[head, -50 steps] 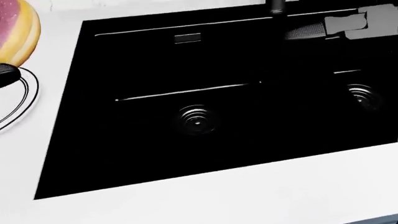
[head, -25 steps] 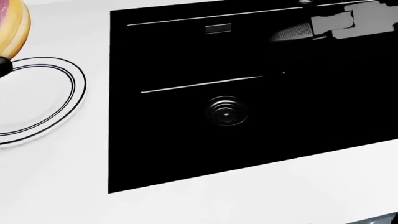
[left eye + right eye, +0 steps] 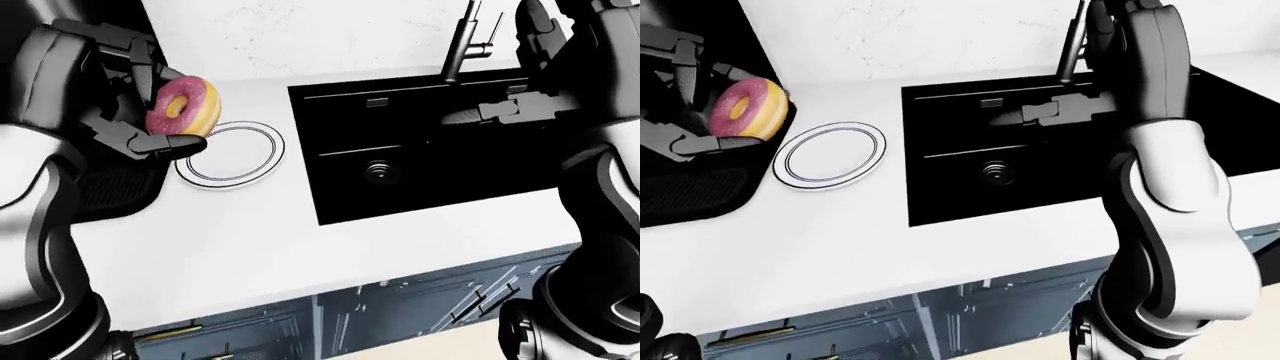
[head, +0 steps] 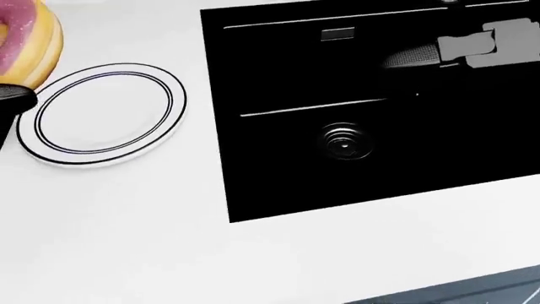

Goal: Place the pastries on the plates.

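Note:
My left hand is shut on a pink-frosted doughnut and holds it upright above the counter, just up and left of a white plate with a black rim line. The plate is bare. In the head view the doughnut is at the top left corner, beside the plate. My right hand hovers over the black sink with its fingers stretched out, holding nothing.
A black double sink fills the right of the white counter, with a faucet above it. A dark ridged surface lies left of the plate. Blue-grey cabinet fronts are below the counter edge.
The whole head view has shifted: sink and plate slide rightward in the picture, so the camera has turned left. The plate now shows whole. The doughnut stays in my left hand.

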### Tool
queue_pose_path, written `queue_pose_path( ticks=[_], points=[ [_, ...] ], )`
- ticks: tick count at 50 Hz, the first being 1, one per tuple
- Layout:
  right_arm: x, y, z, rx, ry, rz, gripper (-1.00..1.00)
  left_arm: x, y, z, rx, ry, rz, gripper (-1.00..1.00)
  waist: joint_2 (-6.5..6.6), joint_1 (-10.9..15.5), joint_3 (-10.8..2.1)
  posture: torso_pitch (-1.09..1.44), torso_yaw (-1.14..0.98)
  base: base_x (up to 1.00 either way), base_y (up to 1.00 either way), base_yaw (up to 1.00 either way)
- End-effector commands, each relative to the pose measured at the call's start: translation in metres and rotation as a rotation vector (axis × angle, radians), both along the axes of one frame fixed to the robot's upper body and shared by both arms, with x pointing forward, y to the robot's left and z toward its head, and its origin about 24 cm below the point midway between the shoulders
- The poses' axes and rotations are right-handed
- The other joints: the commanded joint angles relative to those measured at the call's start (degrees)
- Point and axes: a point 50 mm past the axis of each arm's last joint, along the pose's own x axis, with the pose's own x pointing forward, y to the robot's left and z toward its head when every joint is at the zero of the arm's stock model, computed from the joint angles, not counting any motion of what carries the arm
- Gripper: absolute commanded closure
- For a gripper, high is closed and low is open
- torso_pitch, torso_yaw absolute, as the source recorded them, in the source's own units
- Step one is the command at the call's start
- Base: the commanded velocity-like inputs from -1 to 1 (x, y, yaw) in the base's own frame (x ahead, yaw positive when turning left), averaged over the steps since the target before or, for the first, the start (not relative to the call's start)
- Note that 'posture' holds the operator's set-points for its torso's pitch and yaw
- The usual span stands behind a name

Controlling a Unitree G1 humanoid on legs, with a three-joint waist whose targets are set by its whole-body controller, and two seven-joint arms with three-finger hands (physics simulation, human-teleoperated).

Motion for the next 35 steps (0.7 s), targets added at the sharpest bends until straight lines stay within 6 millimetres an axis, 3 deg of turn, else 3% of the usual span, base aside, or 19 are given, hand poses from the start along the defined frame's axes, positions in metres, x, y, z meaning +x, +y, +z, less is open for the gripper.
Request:
queue_pose_path(
  ticks=[1,4,6,7,9,17,35],
  points=[
    [-0.006,0.001,0.011,-0.002,-0.07,0.001,-1.0,-0.01,0.0,0.019,0.024,-0.11,0.013,1.0,0.1,0.5,-1.4,0.0,0.0,0.0,0.0,0.47],
    [-0.006,0.0,0.012,0.007,-0.075,-0.004,-1.0,-0.009,-0.001,0.02,0.024,-0.11,0.011,1.0,0.83,0.5,-1.85,0.0,0.0,0.0,0.0,0.48],
    [-0.005,0.001,0.011,0.004,-0.068,0.0,-1.0,-0.009,-0.002,0.021,0.025,-0.111,0.008,1.0,2.42,-0.63,-1.54,0.0,0.0,0.0,0.0,0.1],
    [-0.004,0.001,0.01,-0.007,-0.063,-0.011,-1.0,-0.009,-0.002,0.022,0.027,-0.11,0.006,1.0,3.3,-1.12,-2.13,0.0,0.0,0.0,0.0,0.0],
    [-0.004,0.001,0.011,-0.001,-0.068,-0.009,-1.0,-0.007,-0.002,0.023,0.029,-0.109,0.004,1.0,2.55,-1.25,-1.05,0.0,0.0,0.0,0.0,0.0],
    [-0.005,0.0,0.009,0.009,-0.07,-0.008,-1.0,0.009,-0.011,0.033,0.072,-0.108,-0.029,1.0,0.15,0.0,-1.09,0.0,0.0,0.0,0.0,0.0],
    [-0.007,-0.004,0.007,0.025,-0.076,-0.014,-1.0,0.048,-0.042,0.067,0.203,-0.097,-0.124,1.0,-0.27,0.51,-1.41,0.0,0.0,0.0,0.0,0.0]
  ],
)
